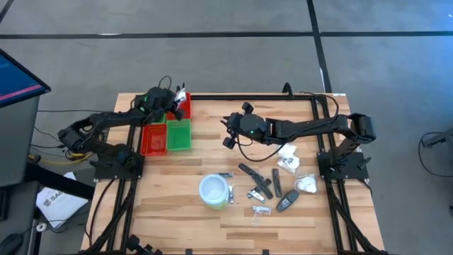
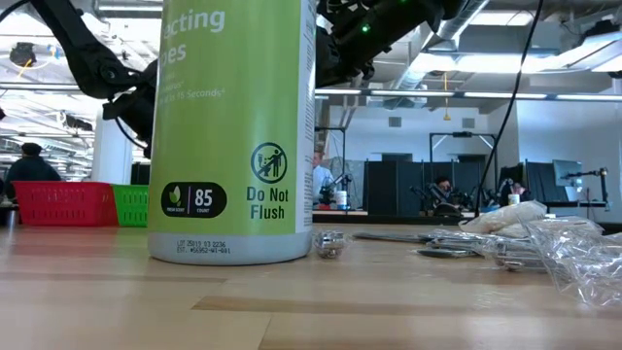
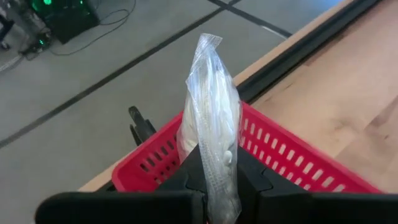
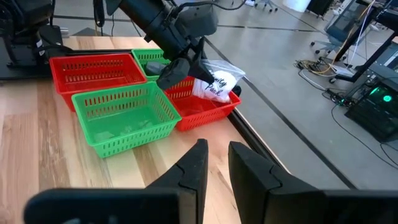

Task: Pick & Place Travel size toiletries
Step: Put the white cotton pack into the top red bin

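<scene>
My left gripper (image 3: pixel 214 165) is at the table's far edge, over the far red basket (image 3: pixel 280 152), shut on a clear-wrapped white packet (image 3: pixel 211 106). The right wrist view shows this packet (image 4: pixel 217 81) at that basket's rim. My right gripper (image 4: pixel 214 165) hovers open and empty over mid-table (image 1: pixel 230 131), facing the baskets. The other toiletries lie on the table's near right part: black sticks (image 1: pixel 256 178), a dark oval (image 1: pixel 287 202), white packets (image 1: pixel 287 156) and clear sachets (image 1: pixel 260 210). My left gripper pinches the white packet between its two fingers, on the wrapper's lower part (image 3: pixel 219 155). The fingers slant down toward the table's far edge. The packet sticks out beyond the fingertips over the far red basket. I cannot tell whether it touches the basket.
Red and green baskets (image 4: pixel 124 115) stand in a two-by-two block at the far left. A round white tub with a green side (image 1: pixel 214 191) stands near the table's middle and looms large left of the low view's middle. Bare wood lies between the baskets and my right gripper.
</scene>
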You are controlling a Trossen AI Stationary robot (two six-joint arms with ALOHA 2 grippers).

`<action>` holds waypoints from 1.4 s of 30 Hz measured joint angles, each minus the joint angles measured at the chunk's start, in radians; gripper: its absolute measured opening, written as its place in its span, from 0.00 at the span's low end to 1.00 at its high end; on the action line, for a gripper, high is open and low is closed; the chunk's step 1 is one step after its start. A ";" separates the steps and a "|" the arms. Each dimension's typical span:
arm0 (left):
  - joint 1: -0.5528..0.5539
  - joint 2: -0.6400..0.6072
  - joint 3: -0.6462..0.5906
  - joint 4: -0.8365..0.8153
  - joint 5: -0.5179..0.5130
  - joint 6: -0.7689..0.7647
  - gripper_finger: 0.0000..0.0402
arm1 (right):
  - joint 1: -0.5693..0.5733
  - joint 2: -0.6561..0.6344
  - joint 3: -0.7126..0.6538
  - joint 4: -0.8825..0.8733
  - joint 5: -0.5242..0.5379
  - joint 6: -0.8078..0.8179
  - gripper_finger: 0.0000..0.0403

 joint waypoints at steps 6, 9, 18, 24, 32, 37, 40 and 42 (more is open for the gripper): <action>0.015 0.021 0.000 -0.002 0.025 0.061 0.05 | 0.000 0.000 0.000 0.000 0.000 0.000 0.14; 0.015 0.021 0.001 -0.001 0.025 0.095 0.05 | 0.000 0.000 0.000 0.000 0.000 0.000 0.14; 0.024 0.021 0.048 -0.003 0.078 0.135 0.06 | 0.000 0.000 0.000 0.000 -0.001 0.000 0.14; 0.036 0.021 0.051 -0.035 0.093 0.138 0.06 | 0.000 0.000 0.000 0.000 -0.001 0.000 0.14; 0.039 0.021 0.051 -0.038 0.128 0.192 0.06 | 0.000 0.000 0.000 0.000 -0.001 0.000 0.14; 0.056 0.040 0.051 -0.042 0.123 0.195 0.06 | 0.000 0.000 0.000 0.001 -0.001 0.001 0.14; 0.075 0.074 0.051 -0.042 0.131 0.195 0.06 | 0.000 0.000 0.000 0.001 -0.002 0.000 0.14; 0.086 0.092 0.051 -0.041 0.132 0.195 0.06 | 0.000 0.000 0.000 0.001 -0.002 0.001 0.14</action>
